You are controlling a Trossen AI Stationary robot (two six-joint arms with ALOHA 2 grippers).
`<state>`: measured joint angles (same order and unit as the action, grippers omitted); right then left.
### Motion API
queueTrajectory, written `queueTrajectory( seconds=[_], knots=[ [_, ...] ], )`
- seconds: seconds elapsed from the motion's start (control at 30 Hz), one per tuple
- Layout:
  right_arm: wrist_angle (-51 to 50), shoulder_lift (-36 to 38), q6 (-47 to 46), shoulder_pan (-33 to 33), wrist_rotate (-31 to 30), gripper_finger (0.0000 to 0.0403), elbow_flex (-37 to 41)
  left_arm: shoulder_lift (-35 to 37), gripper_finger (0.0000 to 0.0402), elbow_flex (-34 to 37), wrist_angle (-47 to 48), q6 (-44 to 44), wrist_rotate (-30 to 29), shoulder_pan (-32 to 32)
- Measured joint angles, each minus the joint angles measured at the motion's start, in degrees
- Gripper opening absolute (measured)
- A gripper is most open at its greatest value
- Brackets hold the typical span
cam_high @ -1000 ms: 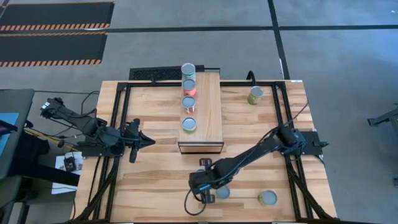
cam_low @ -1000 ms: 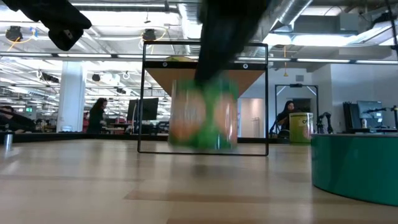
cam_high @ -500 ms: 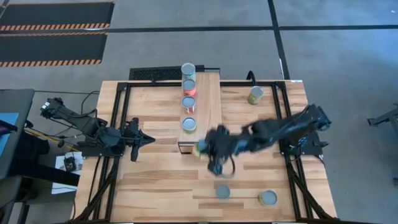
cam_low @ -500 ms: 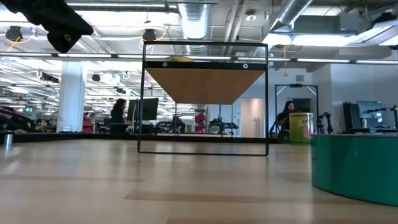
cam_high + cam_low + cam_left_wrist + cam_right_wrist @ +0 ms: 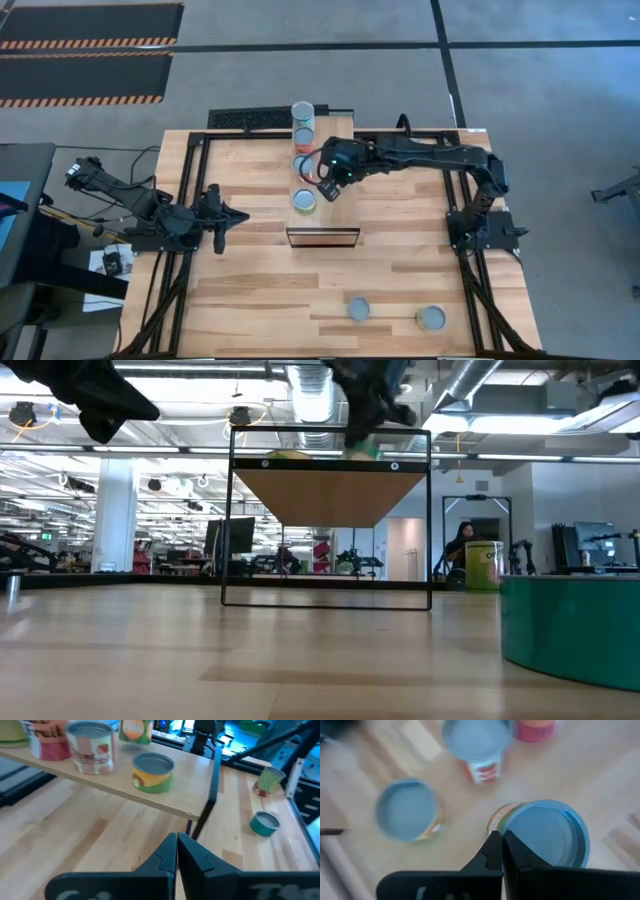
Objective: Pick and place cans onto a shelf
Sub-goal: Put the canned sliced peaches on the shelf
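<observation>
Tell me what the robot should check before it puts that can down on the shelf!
1. Green can at the right gripper, above the shelf: ok.
2. Can held firmly: cannot tell.
3. Bare plank beside the row for it: ok.
4. Four shelved cans standing upright: ok.
5. Carried can's gap from the nearest shelved can: cannot tell.
6. Left gripper shut, waiting off at the table's left side: ok.

Shelf at worktop centre, four cans in a row along its left side. Right gripper over shelf, just right of that row. Two cans near front edge; one can back right.
</observation>
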<state>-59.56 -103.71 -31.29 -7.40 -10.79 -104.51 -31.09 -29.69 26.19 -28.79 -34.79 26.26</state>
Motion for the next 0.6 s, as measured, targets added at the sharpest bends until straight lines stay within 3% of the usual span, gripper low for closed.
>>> queueTrajectory(
  seconds=[0.6],
  knots=[
    [2.39, -3.43, 4.44, -1.20, -2.86, 0.0022, -0.22, 0.01, 0.0000, -0.04, -0.17, -1.49, -2.19, 0.00]
  ],
)
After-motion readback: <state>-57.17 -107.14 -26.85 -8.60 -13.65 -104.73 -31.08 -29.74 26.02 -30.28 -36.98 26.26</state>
